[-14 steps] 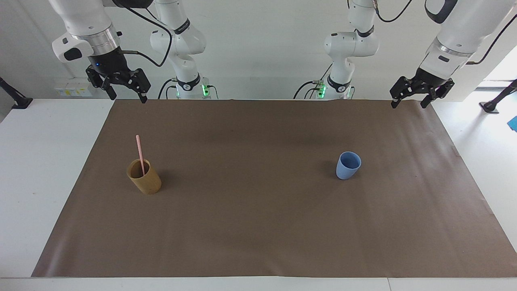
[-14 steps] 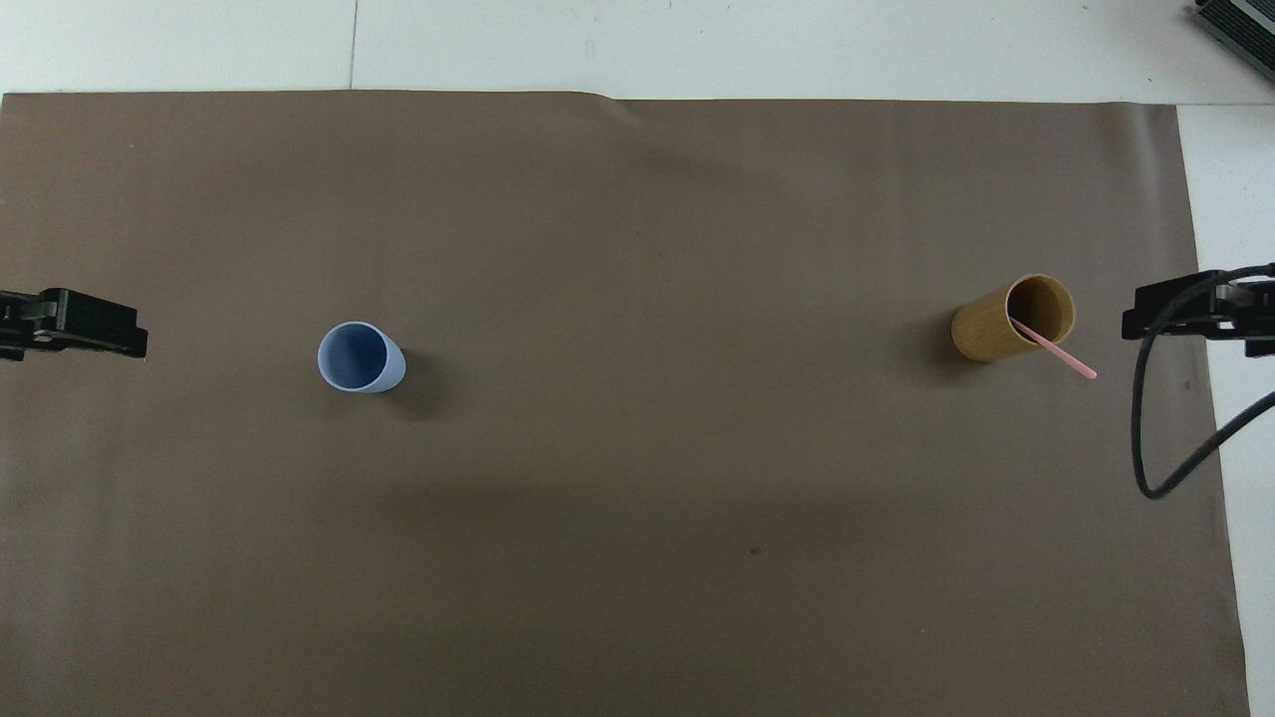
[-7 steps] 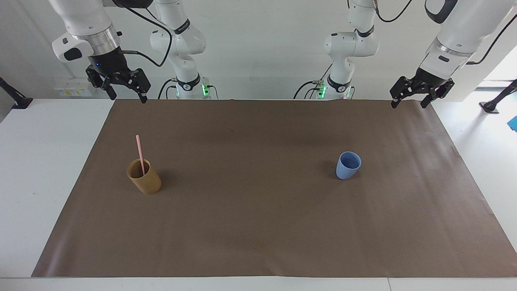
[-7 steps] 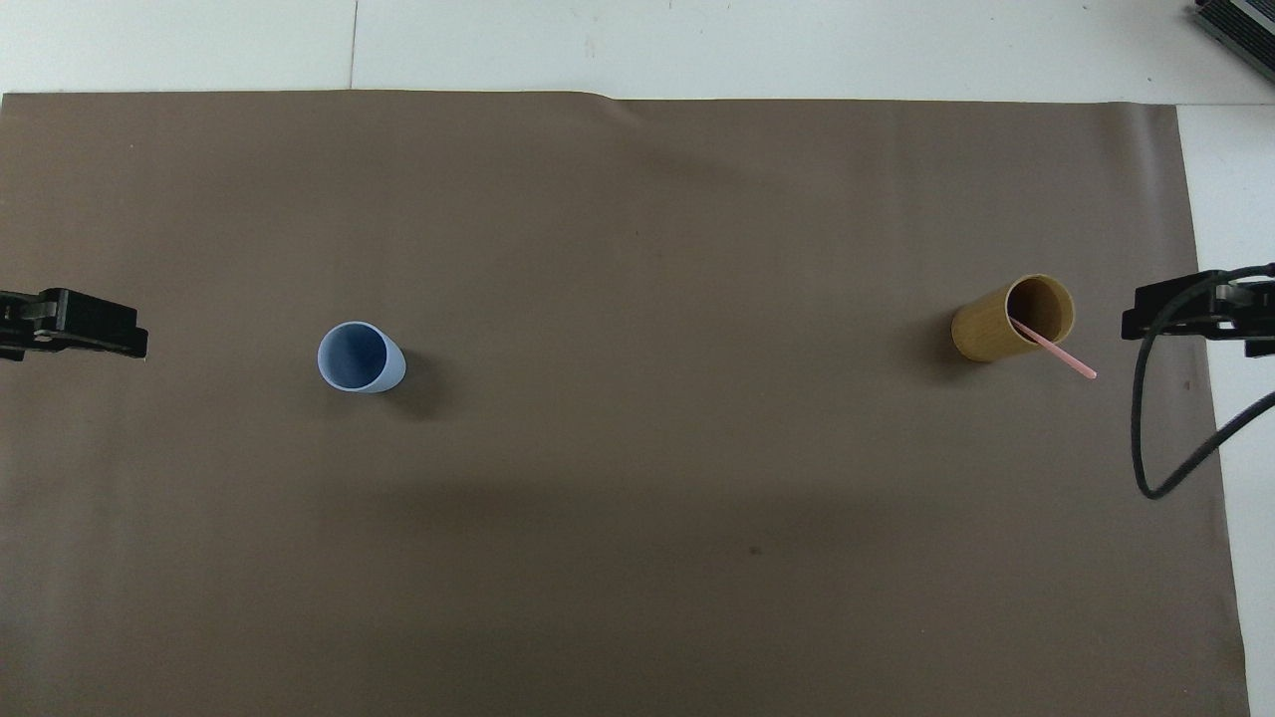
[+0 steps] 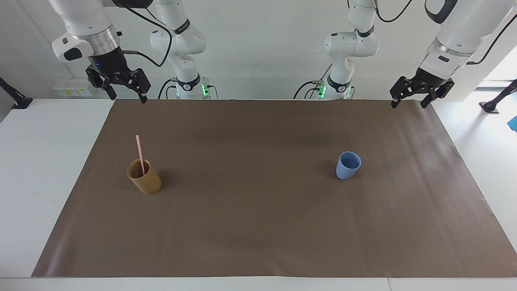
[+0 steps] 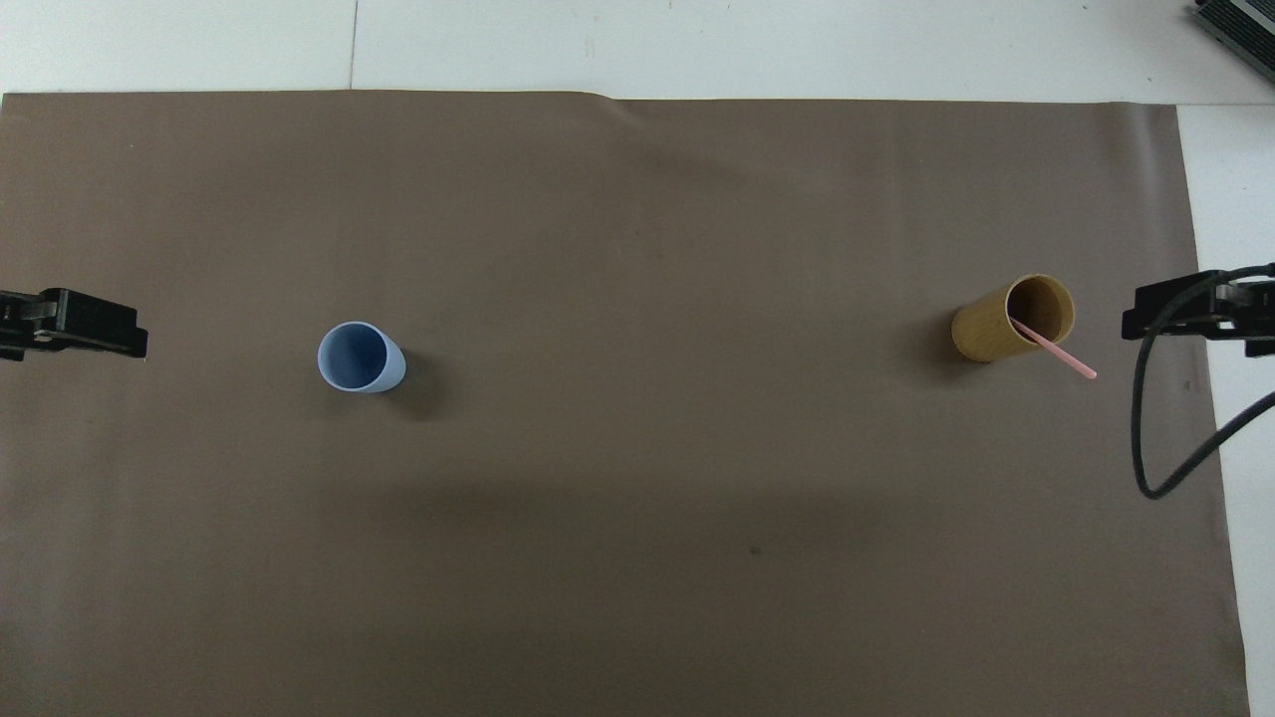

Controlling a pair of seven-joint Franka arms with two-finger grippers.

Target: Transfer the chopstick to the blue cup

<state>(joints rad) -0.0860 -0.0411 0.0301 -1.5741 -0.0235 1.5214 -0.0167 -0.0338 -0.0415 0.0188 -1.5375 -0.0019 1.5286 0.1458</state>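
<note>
Pink chopstick (image 5: 139,151) upright in tan cup (image 5: 144,182), right arm's end of worktop (image 5: 24,161); blue cup (image 5: 348,165) toward left arm's end. Right hand (image 5: 125,97), left hand (image 5: 408,101) raised over middle of worktop's two ends, fingers apart, empty. Nothing started; next: right hand down onto stick's top.

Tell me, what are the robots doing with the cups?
Nothing is being handled yet. The chopstick stands leaning in the brown cup toward the right arm's end of the table. The blue cup sits empty toward the left arm's end. The right claw and left claw both hang open in the air, waiting.
</note>
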